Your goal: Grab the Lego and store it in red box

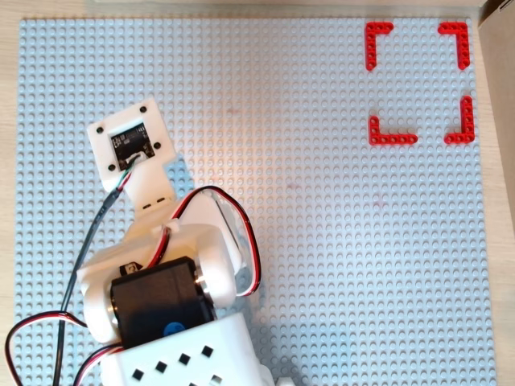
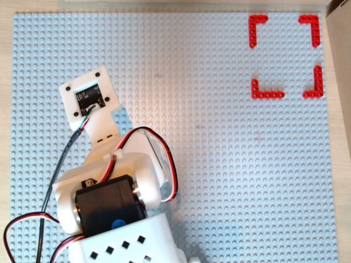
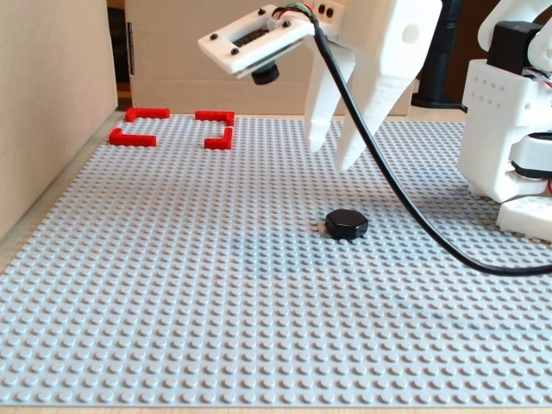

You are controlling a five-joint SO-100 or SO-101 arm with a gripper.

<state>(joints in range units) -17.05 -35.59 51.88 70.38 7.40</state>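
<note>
The Lego (image 3: pixel 346 223) is a small black hexagonal piece lying flat on the grey baseplate (image 3: pixel 216 302) in the fixed view. My gripper (image 3: pixel 330 157) hangs above and slightly behind it, fingers pointing down, apart and empty, clear of the piece. In both overhead views the wrist camera mount (image 1: pixel 129 141) (image 2: pixel 88 96) and arm cover the gripper and the Lego. The red box (image 1: pixel 378 30) (image 2: pixel 258 21), four red corner pieces, sits at the top right of both overhead views with nothing inside. In the fixed view it (image 3: pixel 132 138) lies at the far left.
The arm's white base (image 3: pixel 509 129) stands at the right of the fixed view. A black cable (image 3: pixel 414 216) droops from the wrist down to the plate near the Lego. A cardboard wall (image 3: pixel 52 103) borders the plate's left side.
</note>
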